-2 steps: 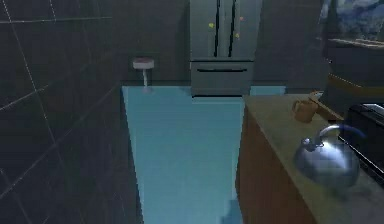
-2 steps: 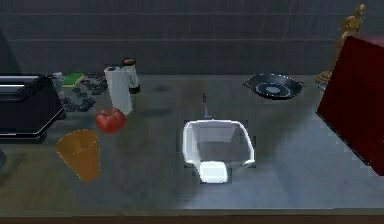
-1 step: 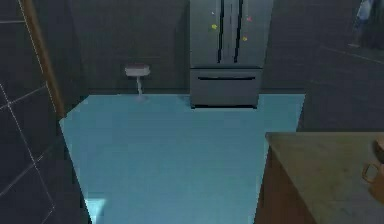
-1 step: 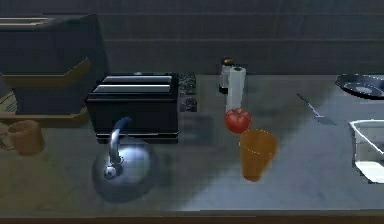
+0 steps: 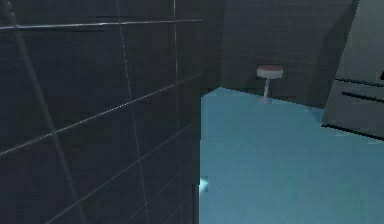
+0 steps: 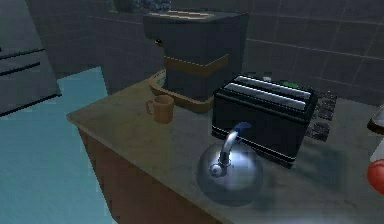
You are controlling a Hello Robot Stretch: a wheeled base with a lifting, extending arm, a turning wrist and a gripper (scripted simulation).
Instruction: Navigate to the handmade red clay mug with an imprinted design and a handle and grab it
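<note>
A small reddish-brown mug point(image 6: 162, 109) with a handle on its left stands on the countertop point(image 6: 110, 125) in the arm side view. It sits just in front of a dark coffee machine point(image 6: 195, 50), near the counter's left end. Any imprint on the mug is too small to make out.
A black toaster point(image 6: 265, 118) and a shiny metal kettle point(image 6: 228, 170) stand to the right of the mug, and a red-and-white object point(image 6: 377, 165) is at the right edge. A dark tiled wall point(image 5: 90, 110) is close on the forward view's left. Across the teal floor point(image 5: 290, 150) are a stool point(image 5: 268, 80) and a grey appliance point(image 5: 360, 85).
</note>
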